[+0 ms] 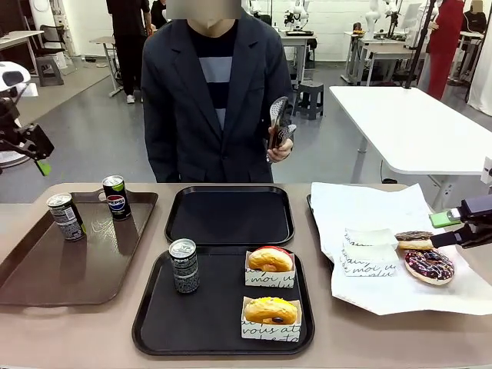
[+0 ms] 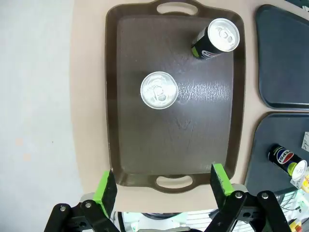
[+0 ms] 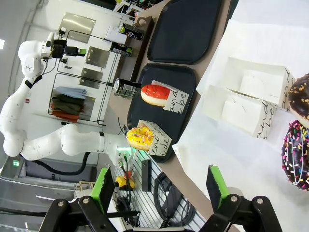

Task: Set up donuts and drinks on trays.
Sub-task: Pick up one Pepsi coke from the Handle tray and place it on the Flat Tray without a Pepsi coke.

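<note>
Nearest sits the near tray (image 1: 154, 327), black, with one can (image 1: 184, 265), a yellow donut (image 1: 270, 310) and a red donut (image 1: 270, 259), each in a holder (image 1: 269, 330). Behind it the far tray (image 1: 229, 219) is bare, so it likely needs a can and donuts next.

Two more cans stand on the brown tray (image 2: 169, 140) at the left of the desk (image 1: 77, 330). The left end effector (image 2: 162, 184) hangs over that tray's near handle, fingers spread wide, holding nothing. The closer can (image 2: 159, 90) lies ahead of it and below. It stands up straight, so its round silver top faces the fingers. The other can (image 2: 216, 38) stands farther on, by the far corner. The left arm is much nearer to these cans than the right arm is.

The right end effector (image 3: 159, 186) is spread too and holds nothing. It hovers over the white paper (image 3: 217, 159). Two chocolate donuts lie just off to one side of it: a sprinkled donut (image 3: 295, 159) and a dark donut (image 3: 301, 99). Two empty holders (image 3: 251, 82) sit beside them. The person holds tongs (image 1: 278, 115) across the desk.
</note>
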Motion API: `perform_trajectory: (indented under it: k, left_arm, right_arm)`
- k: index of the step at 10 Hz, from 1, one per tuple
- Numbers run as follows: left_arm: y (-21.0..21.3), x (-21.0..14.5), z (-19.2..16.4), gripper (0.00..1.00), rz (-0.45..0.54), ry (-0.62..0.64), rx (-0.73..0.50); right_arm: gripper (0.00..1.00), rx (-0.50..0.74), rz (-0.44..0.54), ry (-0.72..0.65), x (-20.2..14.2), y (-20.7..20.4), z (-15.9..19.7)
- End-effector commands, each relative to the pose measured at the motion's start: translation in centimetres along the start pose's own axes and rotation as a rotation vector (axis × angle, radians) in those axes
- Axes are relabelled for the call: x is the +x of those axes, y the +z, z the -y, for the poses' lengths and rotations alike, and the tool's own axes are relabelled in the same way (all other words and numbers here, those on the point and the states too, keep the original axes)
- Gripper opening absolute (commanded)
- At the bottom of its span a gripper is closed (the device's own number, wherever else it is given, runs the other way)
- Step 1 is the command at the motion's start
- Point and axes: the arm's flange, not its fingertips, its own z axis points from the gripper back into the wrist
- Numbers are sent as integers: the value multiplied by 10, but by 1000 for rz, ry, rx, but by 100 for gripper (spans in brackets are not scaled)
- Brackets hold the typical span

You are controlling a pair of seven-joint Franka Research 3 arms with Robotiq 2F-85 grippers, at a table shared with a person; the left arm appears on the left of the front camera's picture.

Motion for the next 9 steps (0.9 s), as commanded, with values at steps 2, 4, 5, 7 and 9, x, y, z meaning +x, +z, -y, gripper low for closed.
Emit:
perform_trajectory:
  k: [2,4,5,7,9]
  left_arm:
    - [13,-13,1,100,11,4,6]
    - [13,-13,1,100,11,4,6]
    - [13,-7,0,100,15,-1,0]
    - [-17,29,7,100,-21,7,26]
    - [-46,47,10,100,-52,23,33]
  right_arm:
    - [100,23,21,15,2,-3,2]
    - [100,23,21,15,2,-3,2]
    - [100,23,21,15,2,-3,2]
    - [100,23,21,15,2,-3,2]
    - [100,23,21,15,2,-3,2]
